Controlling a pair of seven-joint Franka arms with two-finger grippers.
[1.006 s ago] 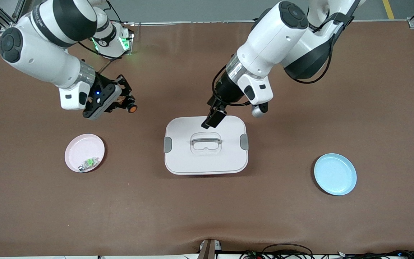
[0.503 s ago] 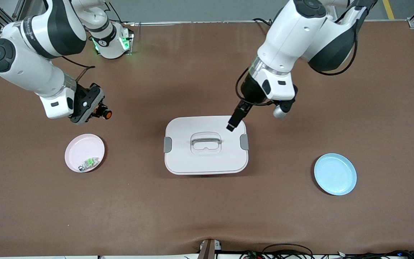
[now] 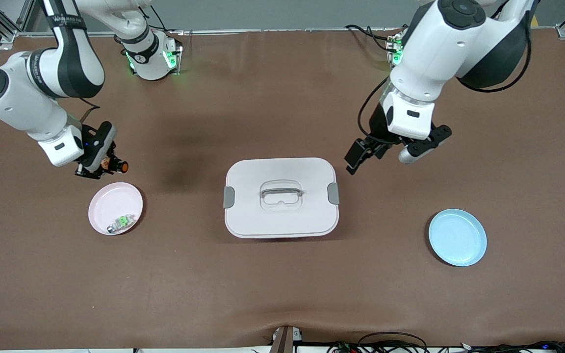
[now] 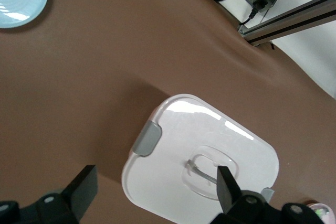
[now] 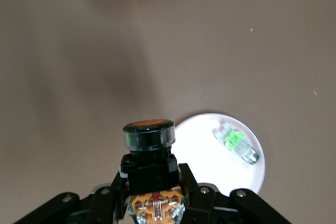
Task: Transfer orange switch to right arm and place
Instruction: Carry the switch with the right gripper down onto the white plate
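Note:
My right gripper (image 3: 105, 164) is shut on the orange switch (image 3: 121, 167), a small black cylinder with an orange cap. It holds the switch over the bare table close to the rim of the pink plate (image 3: 108, 201). In the right wrist view the switch (image 5: 148, 142) stands up between the fingers of the right gripper (image 5: 152, 195), with the plate (image 5: 202, 135) below it. My left gripper (image 3: 363, 156) is open and empty over the table beside the white lidded box (image 3: 281, 215), toward the left arm's end. In the left wrist view the left gripper (image 4: 155, 190) has its fingers wide apart.
A small green-and-silver part (image 3: 119, 223) lies in the pink plate; it also shows in the right wrist view (image 5: 237, 144). The white box (image 4: 173, 182) with grey clips and a clear handle sits mid-table. A light blue plate (image 3: 457, 237) lies toward the left arm's end.
My right gripper carried the switch toward the right arm's end and down beside the pink plate. My left gripper moved off the box toward the left arm's end.

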